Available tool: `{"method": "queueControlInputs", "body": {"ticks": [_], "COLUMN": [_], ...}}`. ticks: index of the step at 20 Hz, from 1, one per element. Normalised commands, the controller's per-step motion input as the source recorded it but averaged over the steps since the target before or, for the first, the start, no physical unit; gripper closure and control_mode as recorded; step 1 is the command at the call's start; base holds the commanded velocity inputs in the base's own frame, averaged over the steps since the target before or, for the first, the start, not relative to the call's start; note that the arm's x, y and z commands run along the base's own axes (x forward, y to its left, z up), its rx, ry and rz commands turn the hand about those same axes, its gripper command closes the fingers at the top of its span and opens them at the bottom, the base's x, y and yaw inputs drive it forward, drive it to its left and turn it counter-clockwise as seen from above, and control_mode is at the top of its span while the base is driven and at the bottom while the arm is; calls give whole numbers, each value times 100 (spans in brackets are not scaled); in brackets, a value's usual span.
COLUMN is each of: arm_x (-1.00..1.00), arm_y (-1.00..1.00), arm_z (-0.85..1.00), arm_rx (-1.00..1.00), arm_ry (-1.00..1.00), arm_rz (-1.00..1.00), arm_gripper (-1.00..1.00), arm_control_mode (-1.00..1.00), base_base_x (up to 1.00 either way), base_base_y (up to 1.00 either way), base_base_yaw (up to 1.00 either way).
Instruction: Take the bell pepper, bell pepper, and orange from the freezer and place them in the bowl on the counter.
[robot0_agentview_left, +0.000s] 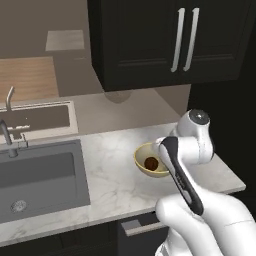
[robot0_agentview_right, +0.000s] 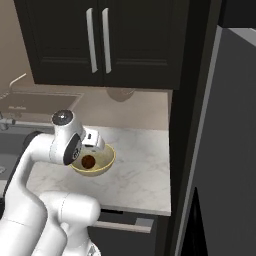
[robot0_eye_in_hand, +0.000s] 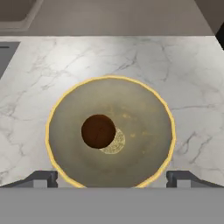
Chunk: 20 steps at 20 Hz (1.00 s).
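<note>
One orange (robot0_eye_in_hand: 98, 131) lies in the bowl (robot0_eye_in_hand: 57, 113) near the counter's (robot0_eye_in_hand: 183, 74) right edge, under the open, empty gripper (robot0_eye_in_hand: 112, 178); firm and smooth, it likely needs gripping across its middle

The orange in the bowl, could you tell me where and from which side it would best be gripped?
Grip the orange across its widest middle, coming straight down from above: it is a round ball lying low inside the bowl, whose raised wall blocks a sideways approach.
</note>
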Motion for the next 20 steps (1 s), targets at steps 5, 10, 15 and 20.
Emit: {"method": "queueControlInputs", "body": {"ticks": [5,10,15,20], "arm_x": [-57,-41,-32,-18], "arm_y": [0,0,0,0], "arm_z": [44,34,22,21], "arm_rx": [0,0,0,0], "arm_ry": [-25,-21,-23,-20], "arm_rz": [0,0,0,-1], "arm_gripper": [-100,-100,-100,-100], "arm_control_mode": [-100,-100,-100,-100], "base_base_x": [0,0,0,0], "base_base_y": [0,0,0,0], "base_base_yaw": [0,0,0,0]}}
